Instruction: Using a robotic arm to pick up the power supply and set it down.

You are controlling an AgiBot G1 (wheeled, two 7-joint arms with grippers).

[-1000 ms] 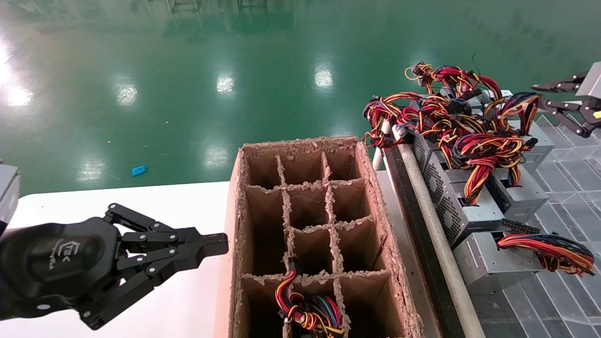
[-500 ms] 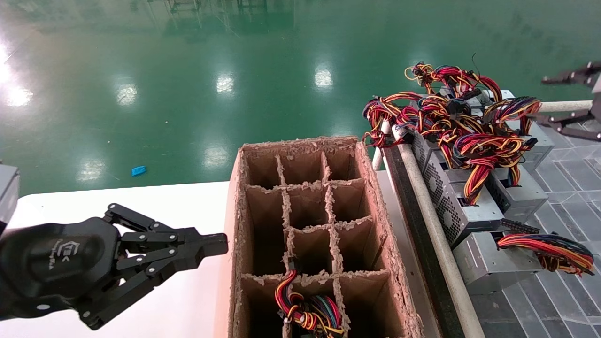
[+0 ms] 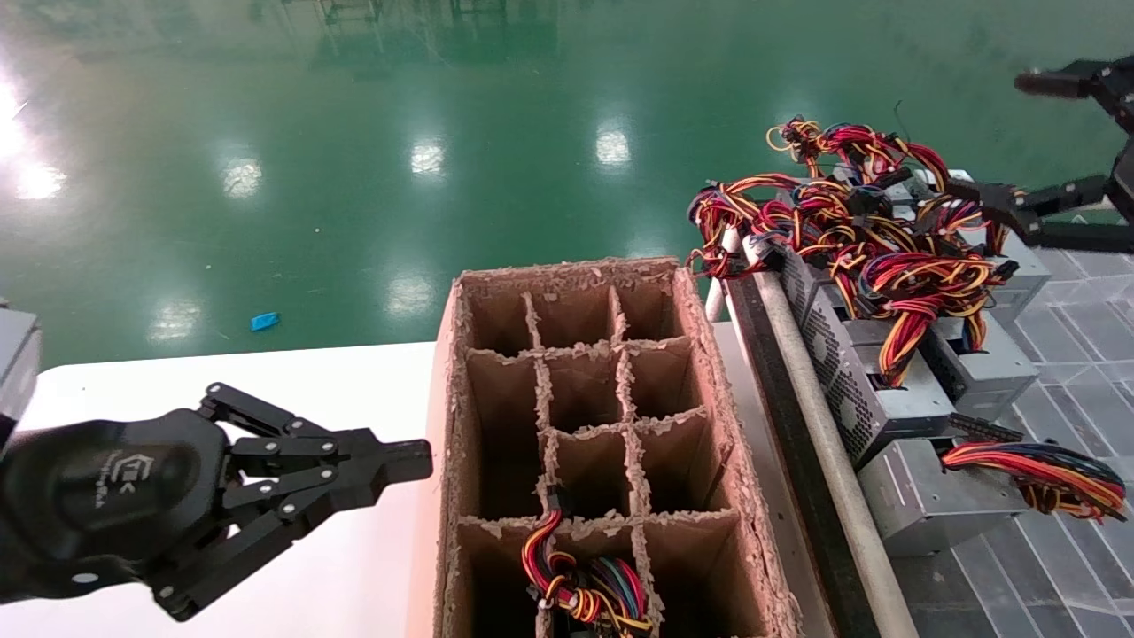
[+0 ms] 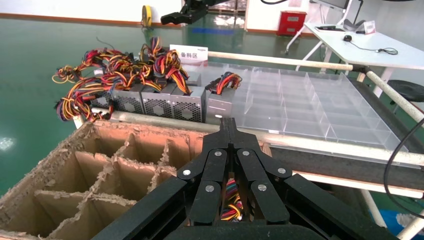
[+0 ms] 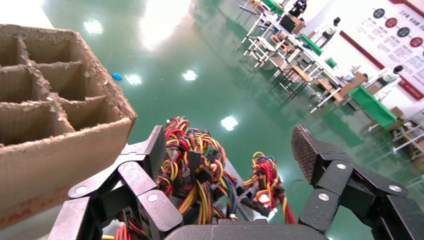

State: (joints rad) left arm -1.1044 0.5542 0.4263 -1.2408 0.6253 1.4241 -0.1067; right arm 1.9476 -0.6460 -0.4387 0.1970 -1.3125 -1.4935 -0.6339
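right hand (image 3: 1036,146) hangs spread wide at the upper right of the head view, above the wires (image 3: 895,239) of the power supply (image 3: 992,377) among the grey units on the rack (image 3: 824,461). left hand (image 3: 403,461), clenched, sits lower left over the tabletop (image 3: 266,390) beside the box (image 3: 691,354).

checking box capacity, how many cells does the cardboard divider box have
12, in a three-wide, four-deep grid inside the cardboard box. Ten look empty; a wire bundle fills the nearest middle cell. The nearest row is partly cut off.
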